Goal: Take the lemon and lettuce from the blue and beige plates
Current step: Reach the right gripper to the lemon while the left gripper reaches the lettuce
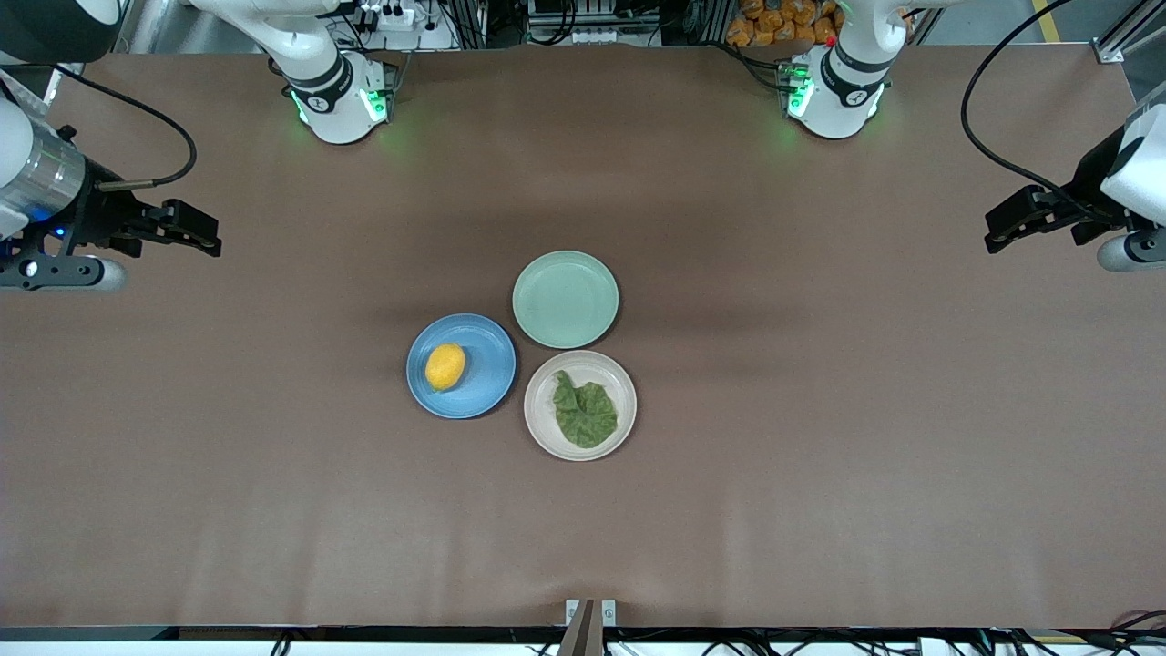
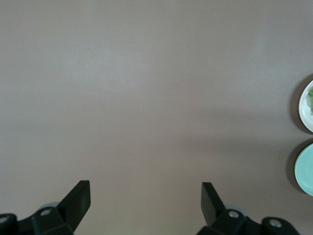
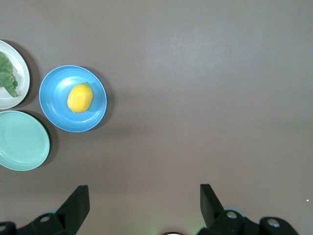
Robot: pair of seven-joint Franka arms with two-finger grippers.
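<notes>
The lemon (image 1: 444,366) lies on the blue plate (image 1: 483,392) in the middle of the table; both show in the right wrist view, lemon (image 3: 80,98) on blue plate (image 3: 54,105). The lettuce (image 1: 584,414) lies flat on the beige plate (image 1: 547,428), next to the blue plate toward the left arm's end. The right wrist view shows the lettuce (image 3: 7,76) and beige plate (image 3: 20,73); the left wrist view shows the beige plate's edge (image 2: 305,107). My right gripper (image 1: 202,232) is open and empty over bare table at its end. My left gripper (image 1: 1002,228) is open and empty over its end.
A pale mint-green plate (image 1: 566,299), empty, sits against the beige plate and lies farther from the front camera; it also shows in the right wrist view (image 3: 22,141) and the left wrist view (image 2: 305,169). The brown table (image 1: 820,410) is bare around the plates.
</notes>
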